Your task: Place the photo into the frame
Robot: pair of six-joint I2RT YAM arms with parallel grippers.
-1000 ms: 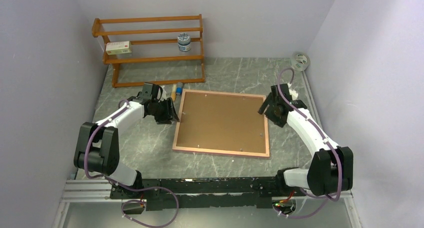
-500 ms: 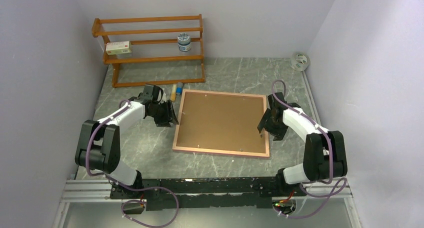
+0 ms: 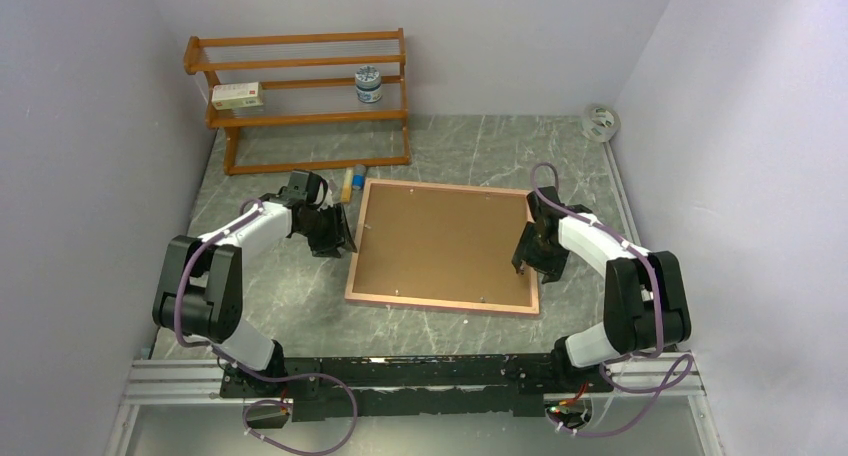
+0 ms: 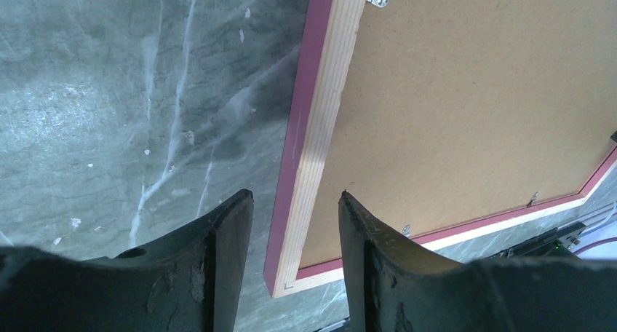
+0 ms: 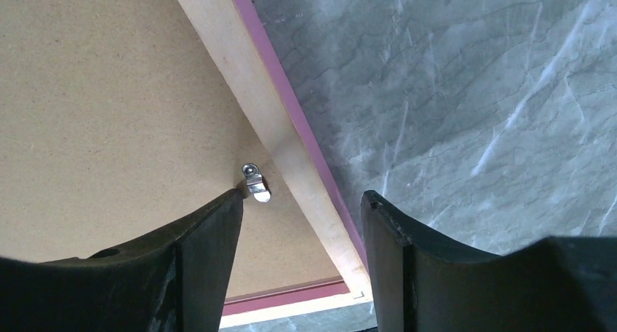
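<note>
The frame [image 3: 440, 303] lies face down on the grey marbled worktop [image 3: 290, 296], filling the centre of the overhead view, its narrow pink border outermost and a pale wood rim inside that. A brown hardboard backing [image 3: 443, 241] covers its back. At the middle left, the left claw [image 4: 295, 201] straddles the frame's left edge near its lower corner. It is released, jaws apart: one finger [image 4: 222, 237] hangs over bare worktop, the other over the backing, and the rim passes between them with room on both sides. At the middle right, the right claw [image 5: 302, 197] stands across the frame's right edge, likewise released. Its inner finger [image 5: 215, 234] is just beside a small metal clip [image 5: 255, 181] on the backing, and its outer finger is over the worktop. Against the back wall at upper left stands an orange wooden shelf rack [image 3: 300, 66] holding a white box [image 3: 238, 96] and a small jar [image 3: 369, 84].
</note>
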